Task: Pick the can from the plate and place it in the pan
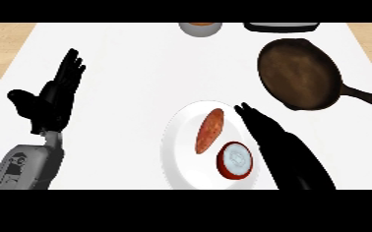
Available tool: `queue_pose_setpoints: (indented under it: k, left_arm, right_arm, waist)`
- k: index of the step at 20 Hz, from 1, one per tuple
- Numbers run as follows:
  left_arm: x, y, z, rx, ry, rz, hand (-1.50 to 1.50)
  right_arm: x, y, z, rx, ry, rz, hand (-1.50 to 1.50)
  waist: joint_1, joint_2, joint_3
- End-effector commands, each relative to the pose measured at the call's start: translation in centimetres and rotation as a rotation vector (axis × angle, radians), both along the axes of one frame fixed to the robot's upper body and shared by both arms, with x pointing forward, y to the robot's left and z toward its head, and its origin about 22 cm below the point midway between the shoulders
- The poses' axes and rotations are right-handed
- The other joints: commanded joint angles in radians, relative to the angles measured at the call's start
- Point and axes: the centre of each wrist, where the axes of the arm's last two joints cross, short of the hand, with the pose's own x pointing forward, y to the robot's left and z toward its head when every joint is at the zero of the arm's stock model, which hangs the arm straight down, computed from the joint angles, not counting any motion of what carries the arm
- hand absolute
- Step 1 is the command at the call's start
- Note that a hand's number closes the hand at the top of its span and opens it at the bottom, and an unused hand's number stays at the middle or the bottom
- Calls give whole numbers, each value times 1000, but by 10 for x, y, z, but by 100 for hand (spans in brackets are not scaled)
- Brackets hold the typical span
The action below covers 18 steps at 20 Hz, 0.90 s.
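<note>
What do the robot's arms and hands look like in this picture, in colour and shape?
The left hand is black, with long slim fingers and a thick thumb. It joins a light grey forearm that bears small dark markings. The right hand is also black, with long tapering fingers; behind it only a black shape shows, so its forearm's colour cannot be told. No cables are visible.

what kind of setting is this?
Likely a kitchen counter: a dark pan at the right, a white plate holding a can and what looks like a sweet potato.
</note>
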Motion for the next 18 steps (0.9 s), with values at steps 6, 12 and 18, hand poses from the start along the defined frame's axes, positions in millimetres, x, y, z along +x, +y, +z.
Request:
queue_pose_setpoints:
  k: [6,12,18]
  left_arm:
    - [6,-9,-6,6,-10,12,0]
    - [-10,3,-9,7,-10,-2,0]
    - [8,7,29,-3,-1,13,0]
  right_arm:
    - [9,10,-21,-241,97,-16,-150]
    - [16,25,-38,-304,158,-30,-150]
    - [21,29,-40,-284,176,-20,-150]
  waist:
    - [-4,1,-1]
    - [6,0,-1]
    - [3,-1,0]
